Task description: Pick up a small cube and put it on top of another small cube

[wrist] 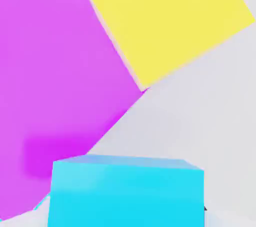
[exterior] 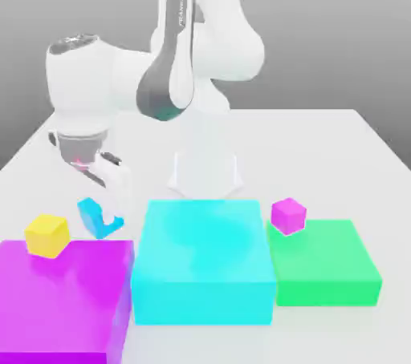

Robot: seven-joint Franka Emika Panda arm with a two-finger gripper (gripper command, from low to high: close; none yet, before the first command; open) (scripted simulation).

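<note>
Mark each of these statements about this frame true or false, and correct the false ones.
1. The small cyan cube is held in the pincer, tilted and clear of the table. True.
2. The small yellow cube sits on the large green block. False: it sits on the large magenta block.
3. The small magenta cube rests at a corner of the large green block. True.
4. The small cyan cube is already stacked on the yellow cube. False: it hangs beside the yellow cube, toward the exterior view's right, not on it.
5. The large cyan block stands between the magenta and green blocks. True.
6. The pincer is open. False: it is shut on the small cyan cube.
</note>
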